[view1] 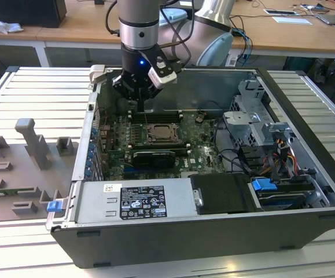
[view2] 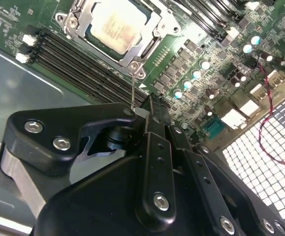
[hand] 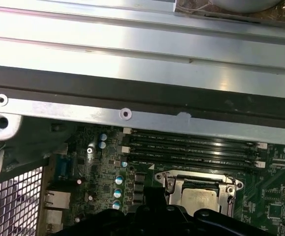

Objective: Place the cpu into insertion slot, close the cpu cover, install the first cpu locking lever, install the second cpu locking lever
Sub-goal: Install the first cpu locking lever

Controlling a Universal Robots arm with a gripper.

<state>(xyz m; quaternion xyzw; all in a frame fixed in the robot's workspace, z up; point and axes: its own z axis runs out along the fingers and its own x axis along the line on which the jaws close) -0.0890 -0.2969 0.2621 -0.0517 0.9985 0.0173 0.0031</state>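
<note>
One gripper (view2: pixel 151 105), pressed together, hangs just beside a thin lever wire (view2: pixel 133 88); we find the cpu (view2: pixel 116 24) flat on the motherboard (view2: pixel 191 54), framed by the lowered cpu cover (view2: pixel 151 30).

Open computer case (view1: pixel 155 249), memory slots (view2: pixel 83 69)

Second wrist view's edge cuts the cpu cover (view2: pixel 157 27); probably the cpu (view2: pixel 118 25) too.
</note>
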